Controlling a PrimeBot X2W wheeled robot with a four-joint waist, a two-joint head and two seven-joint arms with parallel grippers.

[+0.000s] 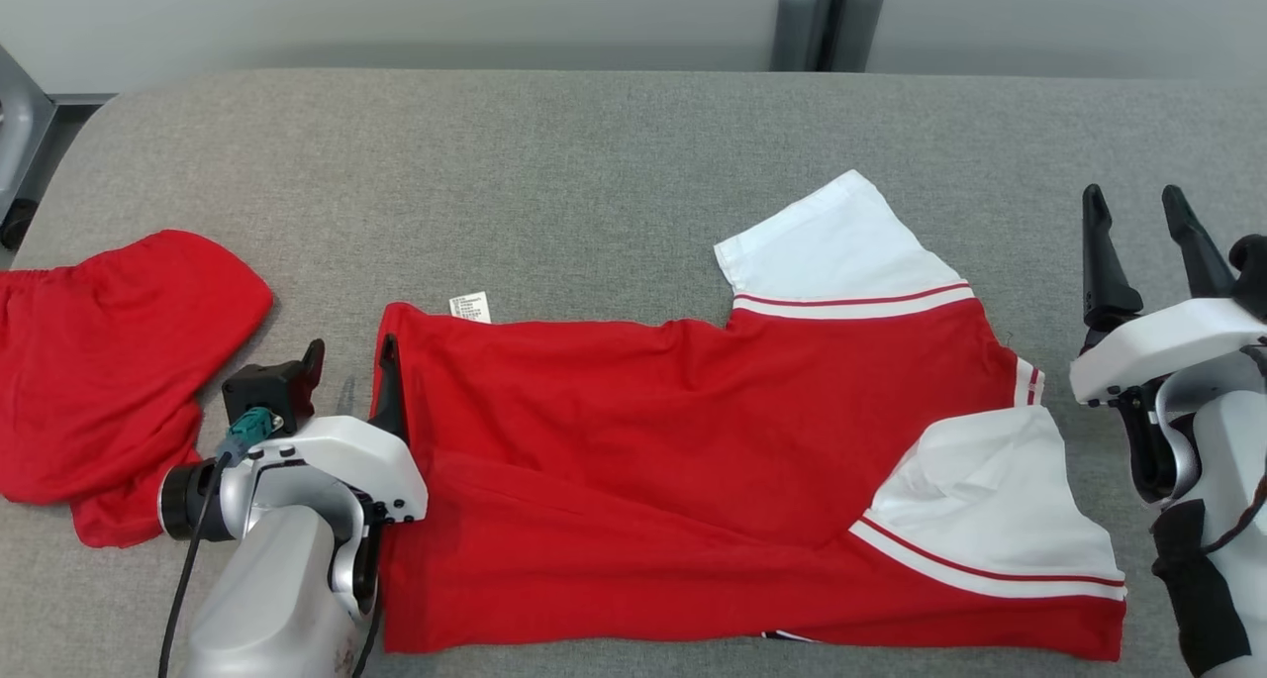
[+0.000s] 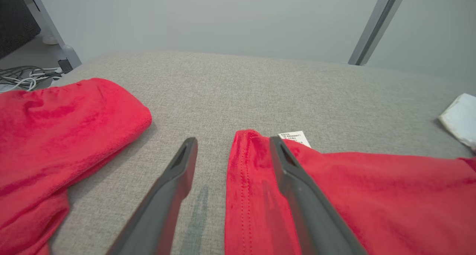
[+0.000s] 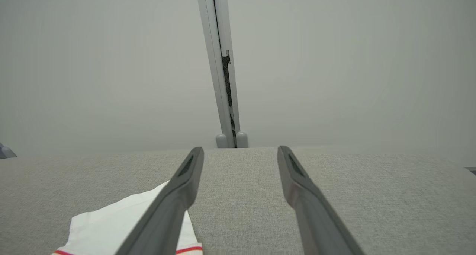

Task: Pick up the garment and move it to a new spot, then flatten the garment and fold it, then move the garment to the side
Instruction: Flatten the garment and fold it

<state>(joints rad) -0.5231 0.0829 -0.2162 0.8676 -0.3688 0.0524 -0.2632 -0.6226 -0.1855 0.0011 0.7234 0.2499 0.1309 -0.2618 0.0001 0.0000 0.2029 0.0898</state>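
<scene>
At my far left lies a spare red cloth (image 1: 109, 351). Beside it my left gripper (image 1: 351, 351) stands spread wide astride the hem of the garment (image 1: 693, 431), holding nothing. The garment lies on the grey pad (image 1: 594, 144), seemingly folded once. My right gripper (image 1: 1132, 203), also open and empty, hovers off its right end. Next, I judge, both must pinch edges for another fold.

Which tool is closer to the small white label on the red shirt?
Left. The left tool straddles the shirt edge beside the white label; the right tool stands beyond the sleeves.
</scene>
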